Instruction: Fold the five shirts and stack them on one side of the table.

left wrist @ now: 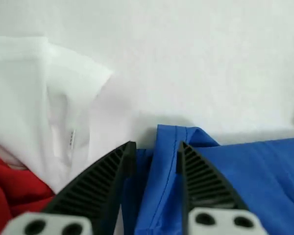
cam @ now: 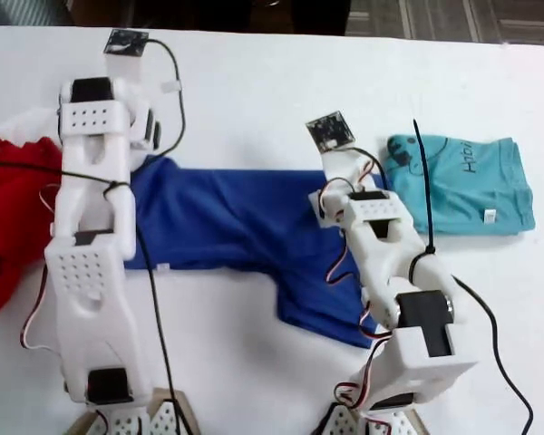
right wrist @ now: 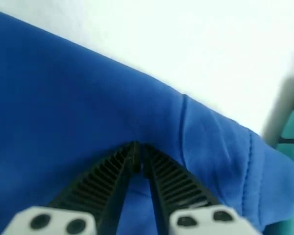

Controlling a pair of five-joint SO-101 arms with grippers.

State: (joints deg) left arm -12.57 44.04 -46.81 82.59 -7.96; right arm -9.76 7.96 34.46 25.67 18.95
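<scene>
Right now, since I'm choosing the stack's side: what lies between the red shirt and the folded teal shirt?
The blue shirt, spread across the table, as the high view shows.

The left arm [cam: 91, 263] and the right arm [cam: 394, 272] are made of white plastic blocks with black motors [cam: 426, 313] set inside. Rows of little round holes [cam: 82, 267] dot the white shells. A thick black cable [cam: 154, 308] runs along each arm, and thin red wires [cam: 344, 263] loop at the joints. A small dark camera board [cam: 331, 132] sits just behind each gripper. The left gripper [left wrist: 156, 149] and the right gripper [right wrist: 138, 149] have black ribbed fingers [right wrist: 176, 178] on white holders [left wrist: 54, 225] with two round screw holes.
</scene>
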